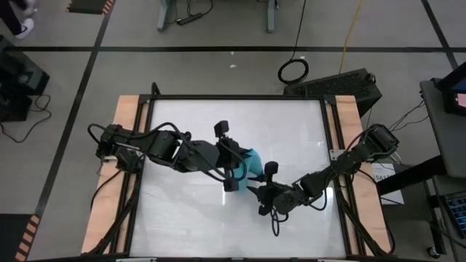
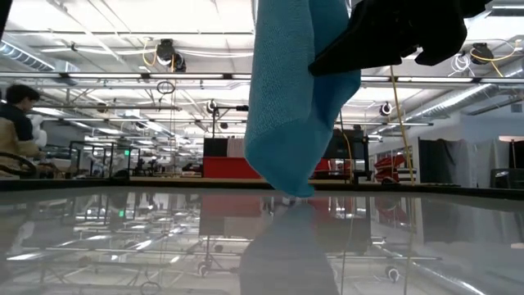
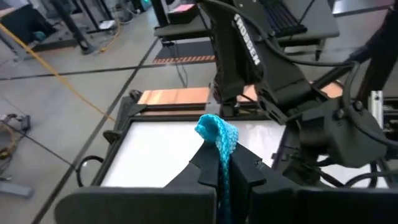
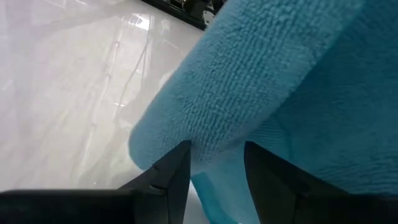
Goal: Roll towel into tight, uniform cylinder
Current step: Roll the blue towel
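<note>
Counting first: one towel (image 1: 254, 161), two grippers, one white table (image 1: 298, 131), and a person (image 2: 16, 131) seated far back in the room at the edge of the low view.

Left gripper (image 3: 224, 169) is clenched on the towel: in the left wrist view the fingers (image 3: 204, 167) stand pressed together with the blue cloth pinched between them, a bunched tuft sticking up just past the tips. High view puts this gripper near the table's middle, towel showing just beyond it.

Right gripper (image 4: 216, 163) sits just beside the towel, fingers (image 4: 177, 168) parted, with a fold of cloth lying across the gap at the tips. Contact with the pads cannot be made out; the grip reads as released.

Only the low view gives height: the towel hangs as a long drape from the dark arm above, its lower tip just touching the glossy tabletop. The high view shows a small blue patch only, mostly covered by the left arm. The right wrist view shows the looped terry weave close up
</note>
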Tool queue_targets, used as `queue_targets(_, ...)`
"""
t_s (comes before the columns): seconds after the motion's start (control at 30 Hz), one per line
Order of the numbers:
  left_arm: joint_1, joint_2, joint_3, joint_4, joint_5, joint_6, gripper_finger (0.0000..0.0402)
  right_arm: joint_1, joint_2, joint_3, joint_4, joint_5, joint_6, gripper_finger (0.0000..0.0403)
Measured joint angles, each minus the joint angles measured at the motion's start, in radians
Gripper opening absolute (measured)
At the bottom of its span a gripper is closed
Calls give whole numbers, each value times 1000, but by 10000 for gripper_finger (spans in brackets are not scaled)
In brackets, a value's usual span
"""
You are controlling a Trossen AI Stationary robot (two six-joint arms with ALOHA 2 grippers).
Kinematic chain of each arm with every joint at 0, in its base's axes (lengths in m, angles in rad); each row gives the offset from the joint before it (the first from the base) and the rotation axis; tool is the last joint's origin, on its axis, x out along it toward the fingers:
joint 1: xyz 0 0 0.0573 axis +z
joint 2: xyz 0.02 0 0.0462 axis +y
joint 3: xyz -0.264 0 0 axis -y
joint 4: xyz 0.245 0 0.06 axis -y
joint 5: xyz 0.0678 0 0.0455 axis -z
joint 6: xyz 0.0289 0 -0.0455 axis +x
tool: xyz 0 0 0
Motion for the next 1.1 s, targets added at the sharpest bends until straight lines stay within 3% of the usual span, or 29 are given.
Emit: queue_targets(1.1, 5, 0, 0, -5, -48, 26, 7, 0, 0, 0, 0, 0, 0, 142)
